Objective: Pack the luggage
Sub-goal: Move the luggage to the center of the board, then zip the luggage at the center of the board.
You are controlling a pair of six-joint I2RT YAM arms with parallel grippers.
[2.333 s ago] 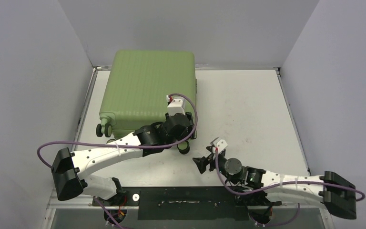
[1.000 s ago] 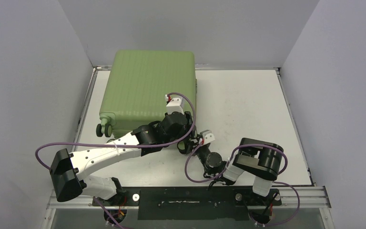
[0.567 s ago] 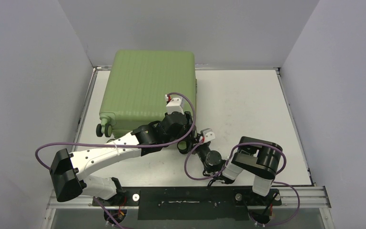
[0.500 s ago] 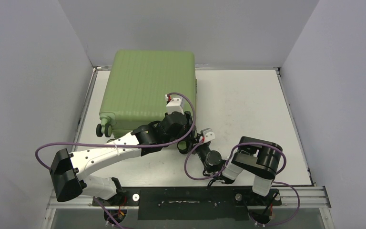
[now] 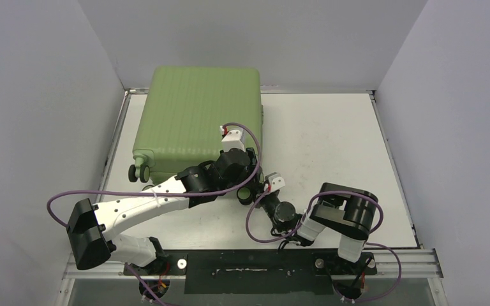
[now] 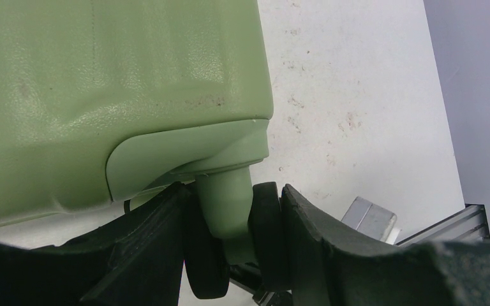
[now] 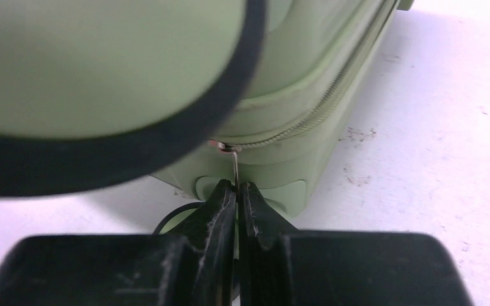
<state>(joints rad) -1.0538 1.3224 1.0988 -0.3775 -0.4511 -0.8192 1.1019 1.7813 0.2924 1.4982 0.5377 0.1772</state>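
Swinging in from the far right of the table [image 5: 332, 140], the right arm has folded back on itself, and the right gripper [image 7: 236, 188] has gone from spread to pressed together on the thin metal zipper pull [image 7: 235, 162], which rises just above its tips. Beyond that pull, the zip track [image 7: 319, 118] runs away up and to the right, its teeth looking joined. The left gripper [image 6: 234, 191] has not shifted: its jaws stand part-spread, clamped on either side of the corner wheel [image 6: 265, 236], with the luggage [image 5: 194, 118] lying flat and closed directly above and beyond them. Packing seems nearly finished, with the shell shut and only the zip left to draw round; the stretch on the other side of the pull is hidden
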